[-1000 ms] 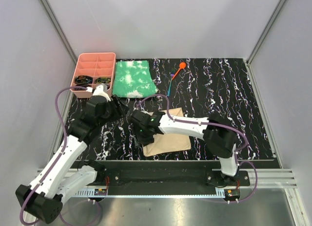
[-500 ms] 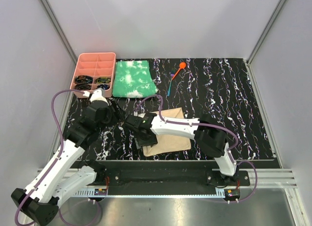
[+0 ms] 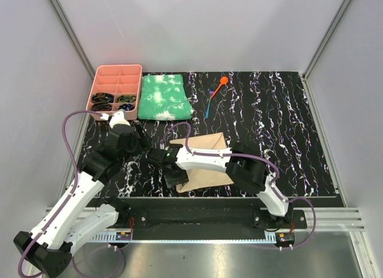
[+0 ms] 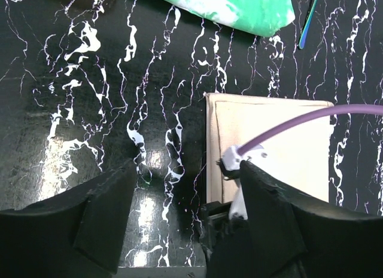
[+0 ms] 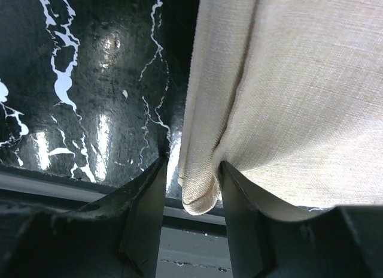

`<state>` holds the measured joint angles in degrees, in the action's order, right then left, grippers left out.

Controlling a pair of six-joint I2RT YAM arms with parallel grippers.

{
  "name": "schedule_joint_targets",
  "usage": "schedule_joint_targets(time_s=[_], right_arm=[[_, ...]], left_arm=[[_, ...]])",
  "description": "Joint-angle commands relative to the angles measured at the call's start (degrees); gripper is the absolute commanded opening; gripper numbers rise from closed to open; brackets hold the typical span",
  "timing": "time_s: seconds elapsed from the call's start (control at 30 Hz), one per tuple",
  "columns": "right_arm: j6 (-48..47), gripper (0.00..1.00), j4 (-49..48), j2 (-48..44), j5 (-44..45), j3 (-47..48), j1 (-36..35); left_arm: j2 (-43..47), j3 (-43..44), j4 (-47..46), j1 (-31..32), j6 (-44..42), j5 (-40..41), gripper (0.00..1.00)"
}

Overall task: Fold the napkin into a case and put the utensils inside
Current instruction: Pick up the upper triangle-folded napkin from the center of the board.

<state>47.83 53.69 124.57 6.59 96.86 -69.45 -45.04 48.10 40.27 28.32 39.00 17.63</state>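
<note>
Tan woven napkin (image 3: pixel 206 179), lying flat, curled corner between jaws of part-open right gripper (image 5: pixel 191 167), left gripper (image 4: pixel 187 170) wide open, empty

The right arm (image 3: pixel 206 159) sprawls across the napkin (image 3: pixel 206 179), barring its left side. Bare mat (image 3: pixel 281 128) to the right lies free — the far edge is crowded by the pink tray (image 3: pixel 115 70), green cloth (image 3: pixel 163 97) and utensils (image 3: pixel 223 81).
</note>
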Motion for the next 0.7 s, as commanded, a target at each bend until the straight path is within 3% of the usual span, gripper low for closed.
schedule_joint_targets(time_s=[0.0, 0.2, 0.37, 0.4, 0.5, 0.67], right_arm=[[0.86, 0.50, 4.48, 2.94, 2.37, 5.34, -0.86], [0.86, 0.46, 12.22, 6.29, 6.84, 8.69, -1.56], [0.94, 0.20, 10.65, 5.33, 8.00, 5.89, -1.56], [0.95, 0.11, 10.21, 4.28, 8.52, 4.58, -1.48], [0.68, 0.00, 8.28, 1.39, 9.66, 2.11, -1.48], [-0.98, 0.00, 1.44, -6.79, 9.50, -5.43, -1.57]], left_arm=[[0.30, 1.65, -1.42, 0.25, -0.07, 1.18, 0.74], [-0.40, 1.12, -1.60, 0.25, 0.55, 1.45, 0.82], [-2.68, 1.82, -0.90, -0.89, 0.29, 0.31, 0.84], [-3.12, 1.91, -0.72, -1.33, 0.28, -0.22, 0.84], [-4.88, 2.09, -0.46, -4.05, 0.46, -3.12, 0.85], [-8.57, 1.04, -2.65, -10.54, 1.42, -12.51, 0.89]])
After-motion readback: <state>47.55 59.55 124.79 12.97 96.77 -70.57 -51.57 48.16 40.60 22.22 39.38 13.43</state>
